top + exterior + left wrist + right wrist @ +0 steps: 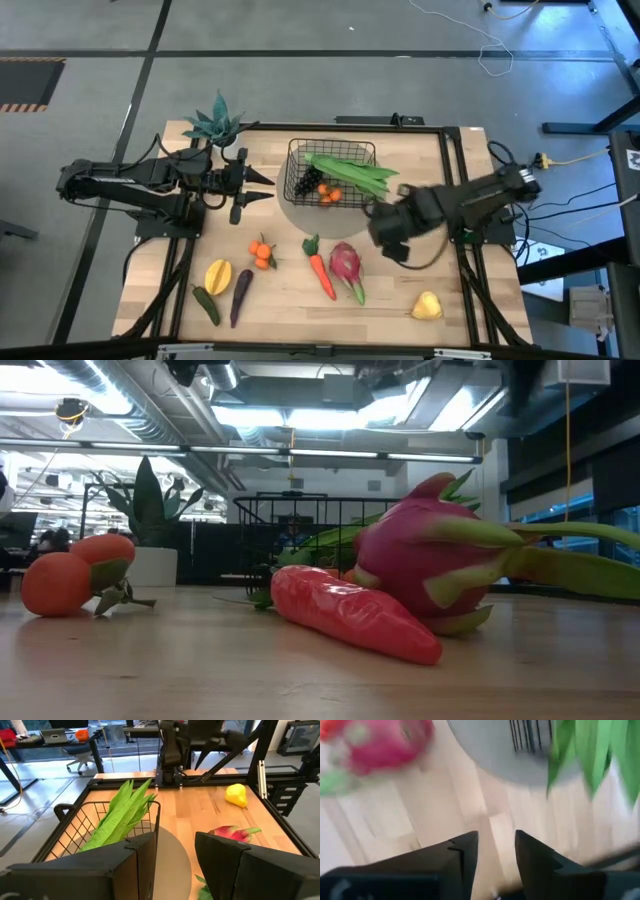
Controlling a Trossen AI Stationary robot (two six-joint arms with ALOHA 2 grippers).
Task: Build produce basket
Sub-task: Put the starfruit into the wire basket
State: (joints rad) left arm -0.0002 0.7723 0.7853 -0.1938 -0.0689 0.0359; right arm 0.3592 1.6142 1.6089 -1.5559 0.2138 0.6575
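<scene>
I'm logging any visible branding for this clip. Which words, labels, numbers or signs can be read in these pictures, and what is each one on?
No readable text in any view.
The produce, such as the carrot and dragon fruit, carries no label.
The basket, the table and both arms show no print that can be read.
The room beyond the table holds desks and fixtures; any signs there are too small to read.

Pale wooden worktop (390,300) with a black frame round it. Grey round mat (300,215) lies near the far middle, carrying the black wire basket (297,160). Teal potted plant (215,125) at the far left corner. Nearer the front, straight on the wood: oranges (262,252), yellow mango (217,275), dark green pepper (206,304), purple eggplant (240,296), carrot (320,270), pink dragon fruit (346,268), pear (427,306) toward the right front
</scene>
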